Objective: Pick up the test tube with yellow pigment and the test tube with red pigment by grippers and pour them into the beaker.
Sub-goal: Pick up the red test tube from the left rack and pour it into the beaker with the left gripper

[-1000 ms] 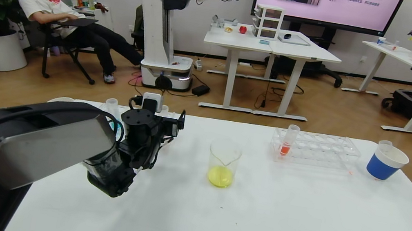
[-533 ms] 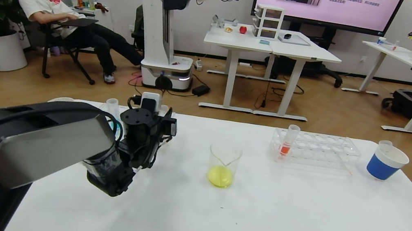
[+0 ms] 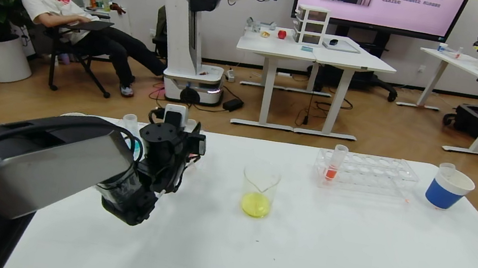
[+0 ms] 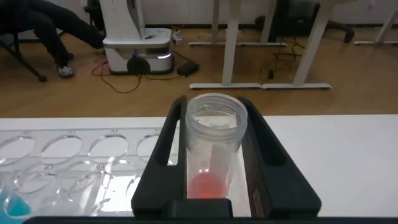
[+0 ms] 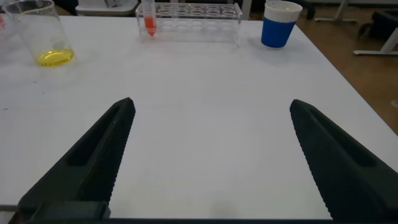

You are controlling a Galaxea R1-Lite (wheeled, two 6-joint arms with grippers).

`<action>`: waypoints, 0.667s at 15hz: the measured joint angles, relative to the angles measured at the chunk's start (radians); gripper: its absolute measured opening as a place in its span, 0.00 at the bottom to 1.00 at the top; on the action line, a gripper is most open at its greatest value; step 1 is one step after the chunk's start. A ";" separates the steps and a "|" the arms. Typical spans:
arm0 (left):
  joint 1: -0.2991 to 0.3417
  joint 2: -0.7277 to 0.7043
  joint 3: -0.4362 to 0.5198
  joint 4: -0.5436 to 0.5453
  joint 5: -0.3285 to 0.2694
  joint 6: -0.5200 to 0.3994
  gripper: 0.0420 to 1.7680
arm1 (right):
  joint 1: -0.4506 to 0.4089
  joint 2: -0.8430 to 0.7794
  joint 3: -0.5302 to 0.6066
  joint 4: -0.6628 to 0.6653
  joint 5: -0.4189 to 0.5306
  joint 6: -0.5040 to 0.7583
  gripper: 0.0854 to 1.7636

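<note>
Gripping red-tinged tube (image 4: 213,149), left tool (image 4: 214,155).

Robotics lab (another robot (image 3: 193,26), white desks (image 3: 316,55)).

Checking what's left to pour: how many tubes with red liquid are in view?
2: one held between the left gripper fingers, seen in the left wrist view; one standing in the clear rack's left end. Others may be hidden.

Bright, even overhead room light; soft shadows on the white table (image 3: 296,258). Head view bows at edges. Wrist views' near parts blur.
</note>
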 joint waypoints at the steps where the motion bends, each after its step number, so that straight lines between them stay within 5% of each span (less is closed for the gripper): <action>1: 0.000 -0.012 -0.006 0.020 0.000 0.005 0.28 | 0.000 0.000 0.000 0.000 0.000 0.000 0.98; 6: 0.004 -0.126 -0.051 0.166 -0.001 0.007 0.28 | 0.000 0.000 0.000 0.000 0.000 0.000 0.98; 10: 0.003 -0.190 -0.060 0.178 -0.010 0.009 0.28 | 0.000 0.000 0.000 0.000 0.000 0.000 0.98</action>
